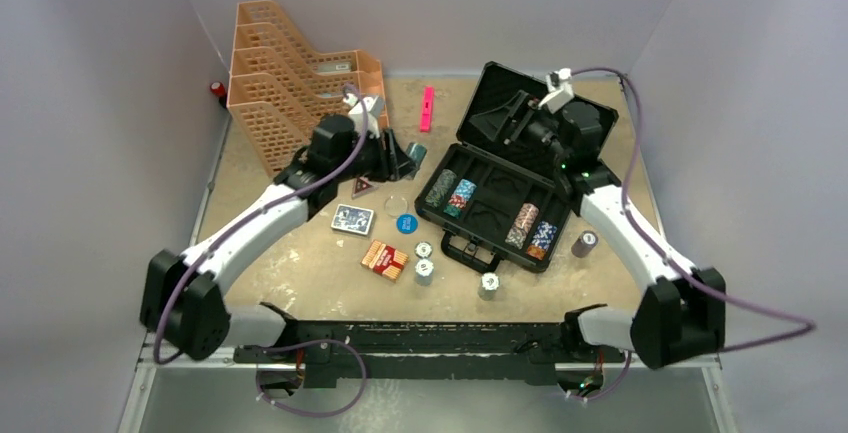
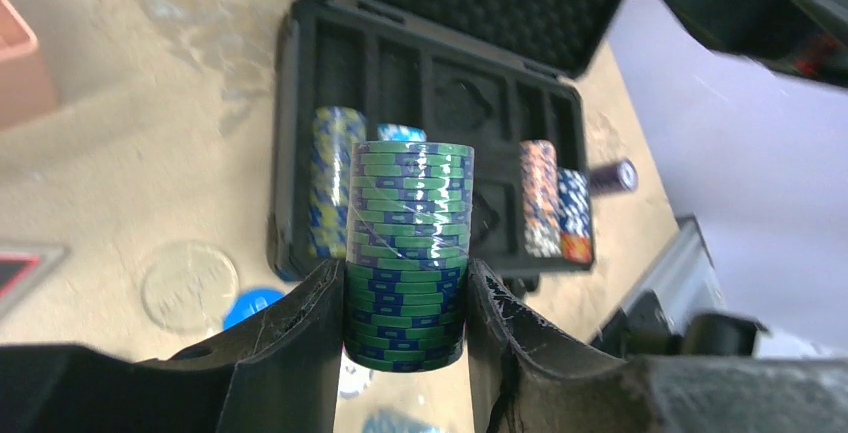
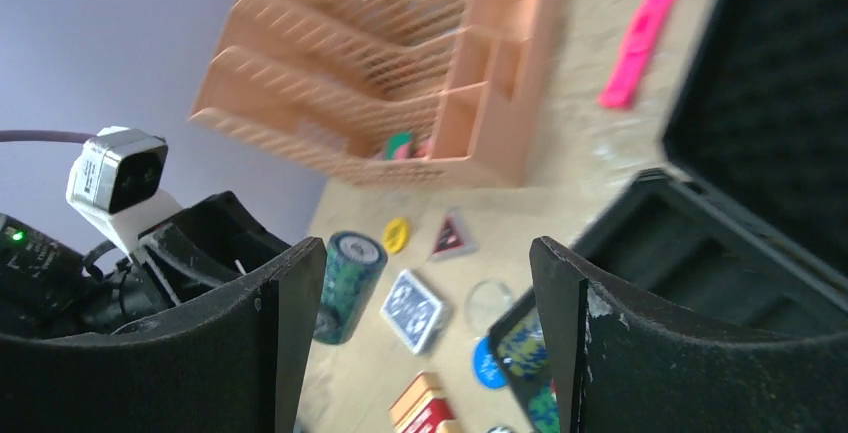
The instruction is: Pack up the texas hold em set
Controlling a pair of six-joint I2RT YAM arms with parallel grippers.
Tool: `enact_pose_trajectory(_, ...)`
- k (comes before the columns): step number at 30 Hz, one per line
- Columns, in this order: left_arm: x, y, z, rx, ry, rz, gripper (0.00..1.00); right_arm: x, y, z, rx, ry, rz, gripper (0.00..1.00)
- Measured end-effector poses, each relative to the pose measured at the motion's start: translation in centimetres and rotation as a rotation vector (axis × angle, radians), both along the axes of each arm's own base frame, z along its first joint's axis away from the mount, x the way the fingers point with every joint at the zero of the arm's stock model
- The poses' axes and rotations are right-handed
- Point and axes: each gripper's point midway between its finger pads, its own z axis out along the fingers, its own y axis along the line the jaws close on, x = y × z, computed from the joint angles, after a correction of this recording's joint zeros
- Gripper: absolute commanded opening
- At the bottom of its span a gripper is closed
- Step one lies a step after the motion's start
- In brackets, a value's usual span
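From the top camera I see the black case (image 1: 490, 168) lying open on the tabletop (image 1: 300, 273), with four chip stacks (image 1: 523, 223) seated in its foam. The blue deck (image 1: 353, 219) and red deck (image 1: 385, 259) lie on the tabletop left of it. My left gripper (image 1: 408, 157) hangs just left of the case; my right gripper (image 1: 515, 125) is over the raised lid. Left wrist camera: the gripper is clamped on a green-and-blue chip stack (image 2: 408, 243), the case beyond it. Right wrist camera: the jaws stand wide apart with nothing between them.
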Motion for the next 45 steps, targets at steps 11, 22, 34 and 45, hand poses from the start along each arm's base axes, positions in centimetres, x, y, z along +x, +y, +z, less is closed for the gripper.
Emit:
enact_pose_trajectory(11,9.8,-8.3,-4.0,0.239,-0.095,-0.001,0.0,-2.1,-8.8,-1.2,-0.154,-0.003,-0.462,0.76)
enact_pose_trajectory(22,13.0,-10.7,-8.9,0.36,-0.046,-0.018,0.0,-2.8,-10.3,-4.5,-0.227,0.081,-0.523,0.75)
enact_pose_trajectory(34,13.1,-11.0,-13.4,0.378,0.042,-0.011,0.0,-2.6,-9.5,-6.8,-0.252,0.139,-0.478,0.74)
enact_pose_trajectory(45,12.8,-11.1,-14.1,0.375,0.039,-0.008,0.0,-2.4,-9.1,-7.5,-0.261,0.152,-0.453,0.75)
